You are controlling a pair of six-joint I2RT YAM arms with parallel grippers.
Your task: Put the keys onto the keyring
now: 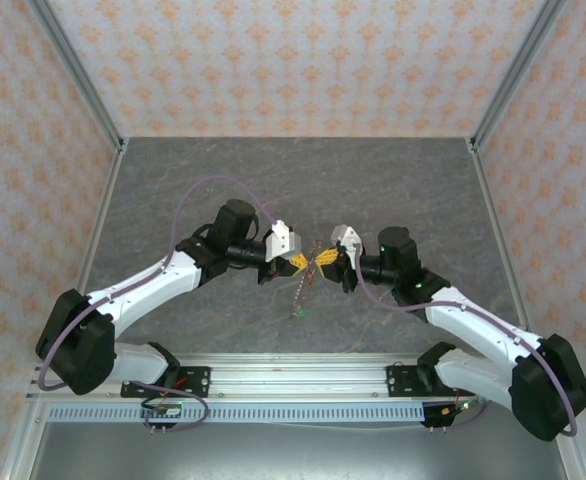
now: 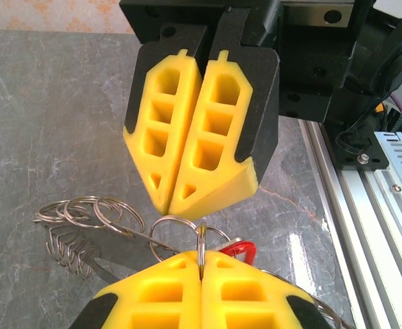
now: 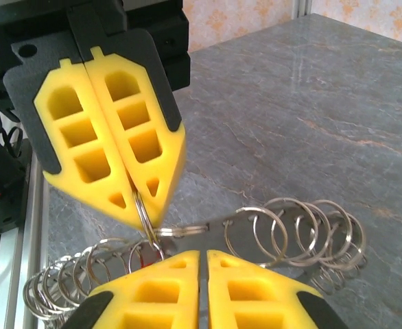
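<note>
Two yellow-padded grippers are seen meeting tip to tip above the grey marbled table (image 1: 403, 190). The left gripper (image 2: 201, 264) is clamped flat, and a thin upright silvery wire ring (image 2: 201, 241) is pinched between its pads. That ring is taken to belong to the keyring (image 2: 67, 209), which is made up of a long silvery chain of linked wire rings. From the left gripper the chain is trailed down and away to the table. A small green plastic tag (image 1: 298, 314) is carried at its far end, nearer the arm bases than the left gripper.

The right gripper (image 2: 175, 207) is set directly opposite the left gripper, almost touching it, with its pads pressed together to a hairline. Whether a ring or a key is caught at its tips cannot be told.

A red plastic tag (image 2: 245, 250), judged to mark one of the keys, is found just beside the left gripper's pads, behind the pinched ring. Whether that key is already threaded or merely lying against the ring cannot be decided.

Progress is judged as midway at best. The keyring is lifted and presented, and one key is gathered close to the left gripper, but no key is shown plainly seated on the chain. Threading of both keys is therefore counted as left to be done or confirmed.
</note>
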